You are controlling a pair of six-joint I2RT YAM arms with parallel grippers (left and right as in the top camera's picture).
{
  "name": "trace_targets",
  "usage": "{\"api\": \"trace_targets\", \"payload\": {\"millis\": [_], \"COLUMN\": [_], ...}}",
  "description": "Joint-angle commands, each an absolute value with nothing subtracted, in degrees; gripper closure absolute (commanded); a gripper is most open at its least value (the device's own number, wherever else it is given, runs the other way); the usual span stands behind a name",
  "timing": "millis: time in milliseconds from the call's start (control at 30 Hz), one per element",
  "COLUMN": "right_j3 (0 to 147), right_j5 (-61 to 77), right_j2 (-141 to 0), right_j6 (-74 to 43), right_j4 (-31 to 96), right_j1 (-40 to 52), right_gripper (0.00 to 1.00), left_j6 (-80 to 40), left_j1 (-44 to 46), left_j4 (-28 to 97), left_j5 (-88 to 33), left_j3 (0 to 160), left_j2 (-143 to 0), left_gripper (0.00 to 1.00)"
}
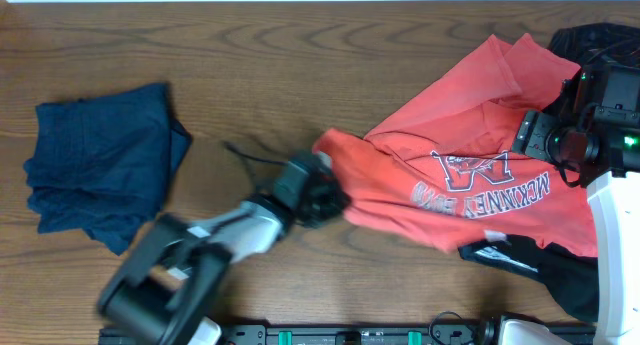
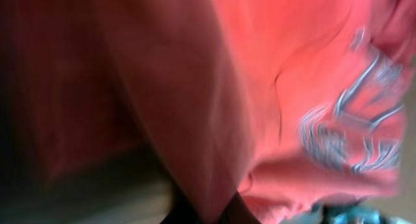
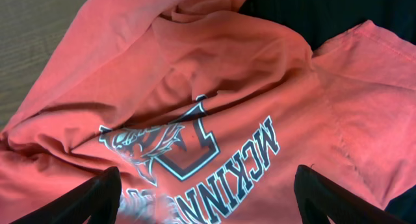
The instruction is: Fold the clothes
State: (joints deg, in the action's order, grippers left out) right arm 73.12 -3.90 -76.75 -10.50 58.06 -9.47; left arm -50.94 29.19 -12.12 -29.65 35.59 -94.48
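A coral red t-shirt (image 1: 460, 165) with a printed logo lies crumpled at the right of the table. My left gripper (image 1: 325, 197) is at its left edge and is shut on the shirt's fabric; the left wrist view (image 2: 273, 87) is blurred and filled with the red cloth. My right gripper (image 1: 545, 135) hovers above the shirt's right part, open and empty; the right wrist view shows the logo (image 3: 195, 146) between its spread fingers (image 3: 208, 198). A folded navy garment (image 1: 100, 165) lies at the left.
A black garment (image 1: 545, 270) lies under the red shirt at the right front, and more dark cloth (image 1: 600, 40) sits at the far right back corner. Bare wood table (image 1: 300, 65) lies between the piles.
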Motion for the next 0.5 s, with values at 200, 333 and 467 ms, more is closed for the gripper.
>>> {"api": "trace_targets", "payload": {"millis": [200, 333, 467], "right_j3": [73.36, 73.34, 73.32], "right_j5": [-4.45, -4.47, -4.47], "right_j2": [-76.40, -76.40, -76.51], "right_j6": [-10.63, -10.59, -9.96], "right_j4": [58.17, 58.67, 59.24], "right_j1": [-9.85, -9.85, -9.85], "right_gripper": [0.17, 0.15, 0.16], "left_j6": [-32.16, -32.14, -31.53], "left_j1": [-2.50, -6.55, -4.58], "left_j4": [5.96, 9.32, 22.63], "left_j5": [-27.03, -31.77, -32.36], "left_j3": [61.28, 63.33, 62.85], "left_j2": [-84.86, -85.73, -85.73], "left_gripper": [0.93, 0.04, 0.02]}}
